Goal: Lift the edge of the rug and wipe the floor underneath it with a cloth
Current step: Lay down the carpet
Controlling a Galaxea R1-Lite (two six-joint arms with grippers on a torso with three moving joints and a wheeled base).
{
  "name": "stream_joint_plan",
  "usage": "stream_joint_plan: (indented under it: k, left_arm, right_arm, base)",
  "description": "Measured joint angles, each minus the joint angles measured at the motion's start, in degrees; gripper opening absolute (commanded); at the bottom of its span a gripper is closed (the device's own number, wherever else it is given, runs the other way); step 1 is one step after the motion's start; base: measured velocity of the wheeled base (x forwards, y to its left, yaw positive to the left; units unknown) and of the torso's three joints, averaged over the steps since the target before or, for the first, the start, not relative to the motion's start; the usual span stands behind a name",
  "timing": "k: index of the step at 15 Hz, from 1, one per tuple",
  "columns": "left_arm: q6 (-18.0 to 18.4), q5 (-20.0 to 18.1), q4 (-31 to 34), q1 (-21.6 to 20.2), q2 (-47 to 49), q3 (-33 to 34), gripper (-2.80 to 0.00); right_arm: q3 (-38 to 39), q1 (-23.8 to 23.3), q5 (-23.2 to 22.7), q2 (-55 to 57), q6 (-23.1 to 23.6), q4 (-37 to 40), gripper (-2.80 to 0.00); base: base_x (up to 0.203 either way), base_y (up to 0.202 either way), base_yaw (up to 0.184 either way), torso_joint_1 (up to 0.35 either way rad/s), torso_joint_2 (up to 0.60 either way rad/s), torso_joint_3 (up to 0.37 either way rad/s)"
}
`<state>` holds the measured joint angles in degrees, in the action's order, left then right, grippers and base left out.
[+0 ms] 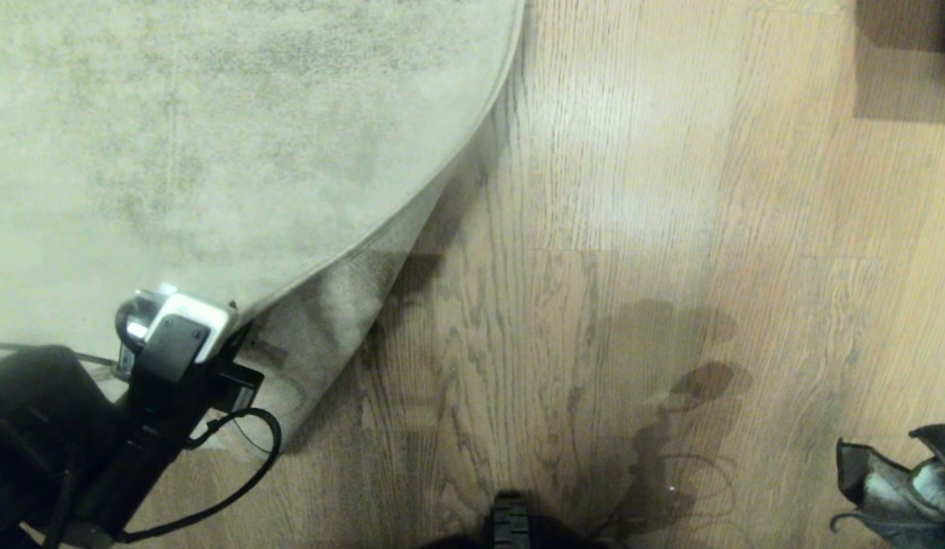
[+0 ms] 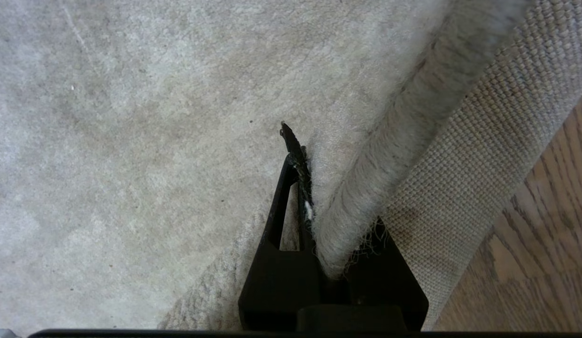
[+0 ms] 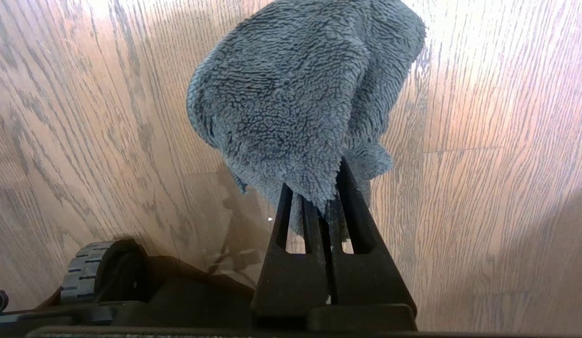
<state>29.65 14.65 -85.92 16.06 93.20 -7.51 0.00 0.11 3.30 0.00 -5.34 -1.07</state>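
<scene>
**Rug corner pinched, cloth waiting: the grip is the strong point**

At lower left of the head view, the left gripper (image 1: 239,347) has its jaws clamped on the rug edge (image 2: 366,206), folded back off the floor (image 1: 594,229). The bite looks deep, so the heavy pile is unlikely to slip free. The right gripper (image 3: 326,197), jaws closed on the cloth (image 3: 300,98), hangs above bare planks, probably clear of them.
</scene>
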Motion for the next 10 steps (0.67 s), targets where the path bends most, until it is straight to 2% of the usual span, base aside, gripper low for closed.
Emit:
stream_joint_plan:
  k: [6,7,10]
  left_arm:
    - [-0.11,0.00,0.01,0.37,0.10,0.13,-2.80]
    - [-0.13,0.00,0.00,0.37,0.11,-0.01,0.00]
    - [-0.14,-0.11,-0.10,0.40,0.21,0.05,0.00]
  right_arm:
    - [0.00,0.00,0.00,0.00,0.04,-0.02,-2.80]
    - [0.00,0.00,0.00,0.00,0.02,-0.02,-2.80]
    - [0.00,0.00,0.00,0.00,0.00,0.02,-2.80]
  base:
    - [0.000,0.000,0.000,0.000,0.00,0.000]
    - [0.000,0.000,0.000,0.000,0.00,0.000]
    - [0.000,0.000,0.000,0.000,0.00,0.000]
